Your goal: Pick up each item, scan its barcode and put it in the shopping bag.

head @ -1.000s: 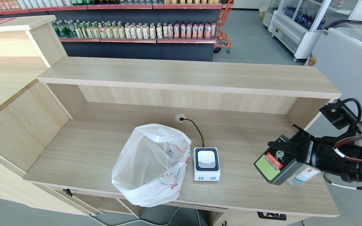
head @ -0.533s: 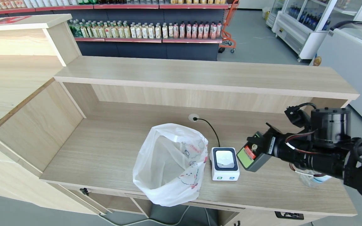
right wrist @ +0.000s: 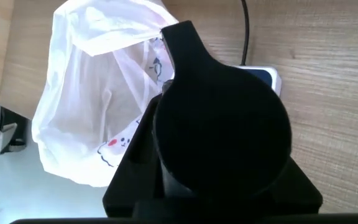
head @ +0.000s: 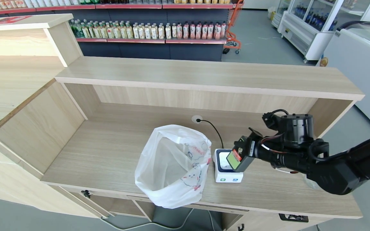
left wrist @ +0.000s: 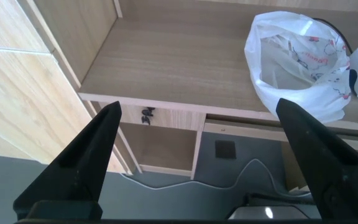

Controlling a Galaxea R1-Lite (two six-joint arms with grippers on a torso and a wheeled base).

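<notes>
While the left gripper [left wrist: 199,106] is held high before the front edge of the wooden counter [head: 108,150], its two fingers spread wide apart, the white shopping bag [head: 173,166] stands on the counter near that edge. The bag is upright, its mouth gaping upward, and cartoon prints show on its side. Just beside the bag, on its right, sits the white barcode scanner [head: 228,175], window facing up. Above the scanner — partly hiding its window — a dark box [head: 238,156] with a green and red label is held tilted, the label face turned toward the bag. Farther right, the right gripper [head: 248,148] is clamped on the box's rear end.
</notes>
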